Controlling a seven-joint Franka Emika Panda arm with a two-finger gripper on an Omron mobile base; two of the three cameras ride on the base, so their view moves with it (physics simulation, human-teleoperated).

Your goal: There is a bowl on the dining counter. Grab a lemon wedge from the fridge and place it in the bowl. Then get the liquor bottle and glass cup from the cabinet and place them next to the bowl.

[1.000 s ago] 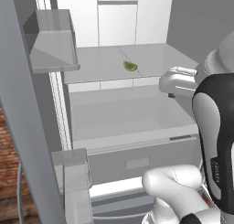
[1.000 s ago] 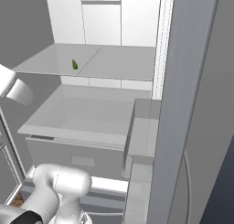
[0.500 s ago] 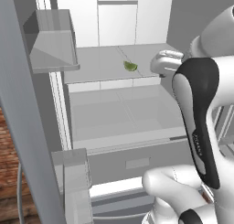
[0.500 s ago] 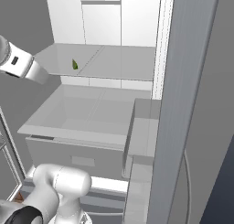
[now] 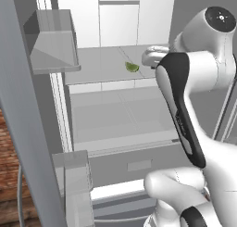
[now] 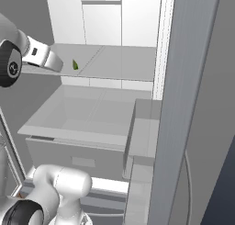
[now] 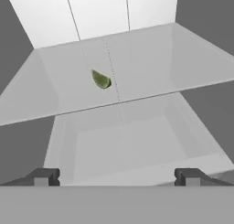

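The fridge [image 5: 102, 64] stands open in front of me. The lemon wedge [image 7: 101, 79], a tiny yellow-green piece, lies on its grey middle shelf. The same lemon wedge [image 5: 132, 66] lies just left of my white hand in the left base view. In the right base view the lemon wedge [image 6: 75, 64] lies just right of the hand. My gripper [image 7: 116, 177] is open with nothing between its fingers. It hovers in front of the shelf's edge, short of the wedge and a little above it. The bowl, dining counter, liquor bottle, glass cup and cabinet are out of view.
Below the shelf sits a wide grey drawer [image 5: 120, 122]. The left door [image 5: 18, 105] carries two bins [image 5: 53, 40]. The right door [image 6: 183, 104] with its bin [image 6: 142, 127] stands close on the other side. My own arm [image 5: 180, 105] rises across the right of the opening.
The arm has swung up and in toward the shelf. The hand has moved closer to the lemon wedge, which has stayed put. The gripper has stayed open.
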